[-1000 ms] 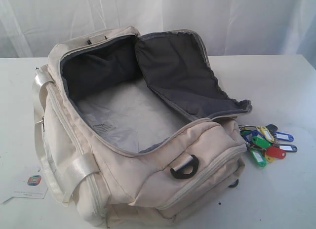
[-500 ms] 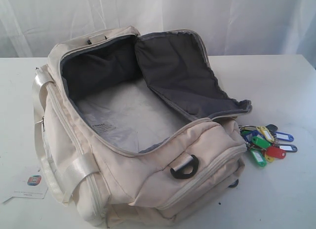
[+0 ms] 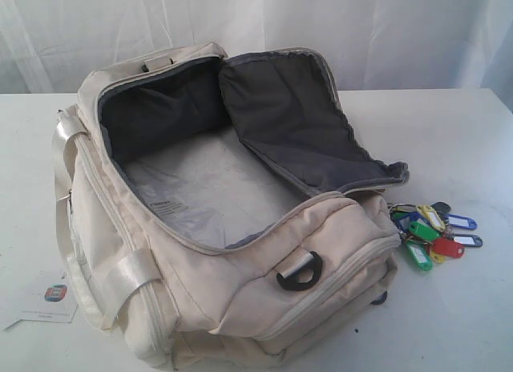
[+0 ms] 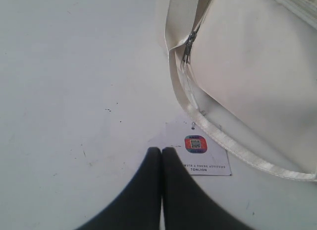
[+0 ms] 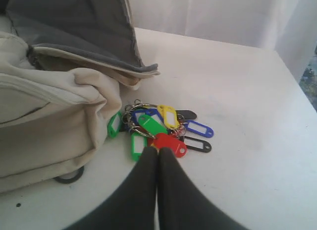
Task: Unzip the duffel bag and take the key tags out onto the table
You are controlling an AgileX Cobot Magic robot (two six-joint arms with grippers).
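Observation:
The cream-white duffel bag lies unzipped on the table, its flap folded back over the dark grey lining. Its inside holds just a clear plastic bag. The key tags lie in a bunch on the tabletop, against the bag's right end. In the right wrist view the key tags sit just beyond my right gripper, which is shut with nothing between its fingers. My left gripper is shut and empty too, above the table by the bag's strap. Neither gripper shows in the exterior view.
A small white paper card with a coloured logo lies on the table left of the bag; the same card lies just past my left fingertips. A black D-ring hangs on the bag's front. White curtains stand behind the table.

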